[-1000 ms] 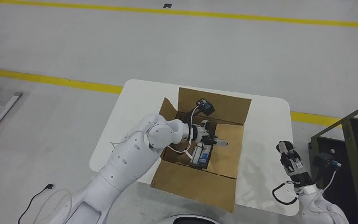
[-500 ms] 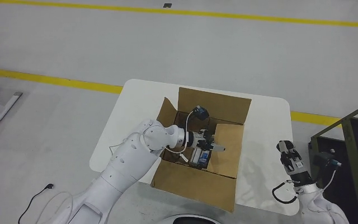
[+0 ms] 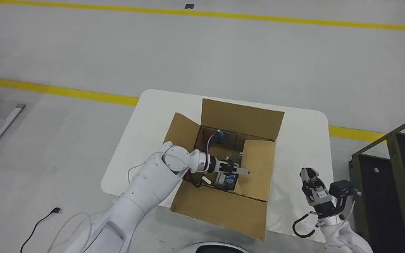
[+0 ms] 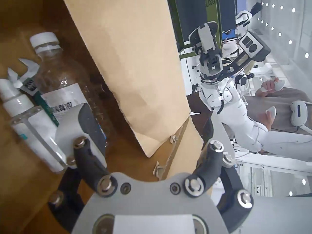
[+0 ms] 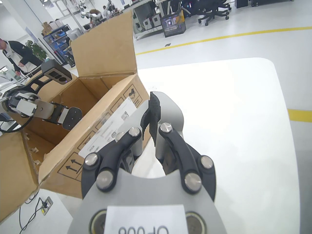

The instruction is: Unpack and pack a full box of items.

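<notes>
An open cardboard box [image 3: 243, 120] stands on the white table [image 3: 158, 120]. My left gripper [image 3: 235, 169] is down inside it, open, with the corner of an inward-folded flap [image 4: 126, 49] between its fingers. One finger [image 4: 78, 120] rests against a clear plastic bottle [image 4: 61, 79] with a white cap. Beside the bottle lie a small white spray bottle [image 4: 22, 113] and an adjustable wrench with a green handle [image 4: 29, 81]. My right gripper [image 5: 152, 113] is shut on nothing, above the bare table beside the box [image 5: 107, 49], near the table's right front corner [image 3: 310, 180].
The box's back flap stands upright and its left flap splays outward. A dark green metal frame [image 3: 380, 164] stands off the table's right edge. A power strip and cable [image 5: 43, 204] lie on the floor below the table.
My left arm has sunk deeper into the box. The box's left flap has swung farther outward. My right gripper has shifted slightly left and nearer.
</notes>
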Robot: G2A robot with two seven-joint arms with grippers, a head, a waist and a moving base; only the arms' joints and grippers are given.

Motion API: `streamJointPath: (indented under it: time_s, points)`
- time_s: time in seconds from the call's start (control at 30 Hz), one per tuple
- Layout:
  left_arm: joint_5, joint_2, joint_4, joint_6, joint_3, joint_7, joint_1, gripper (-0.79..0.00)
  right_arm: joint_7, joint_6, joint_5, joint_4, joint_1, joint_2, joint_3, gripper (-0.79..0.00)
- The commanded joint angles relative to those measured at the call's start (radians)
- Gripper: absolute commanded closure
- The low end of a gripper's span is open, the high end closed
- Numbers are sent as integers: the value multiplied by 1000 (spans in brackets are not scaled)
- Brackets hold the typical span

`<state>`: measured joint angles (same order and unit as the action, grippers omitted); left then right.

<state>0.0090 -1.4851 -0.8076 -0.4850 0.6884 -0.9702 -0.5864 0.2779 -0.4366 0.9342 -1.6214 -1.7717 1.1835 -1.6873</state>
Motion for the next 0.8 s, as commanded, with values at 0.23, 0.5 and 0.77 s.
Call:
streamJointPath:
  time_s: [0.23,0.5,0.77]
  points:
    - [-13,-29,86,-29,-25,10,27,-785,18,-64,6,94,43,13,117,0]
    - [-38,-48,124,-42,-30,3,41,-785,51,-83,44,145,107,24,197,0]
    - [-48,-65,148,-37,-36,0,55,-785,62,-85,68,166,130,27,221,0]
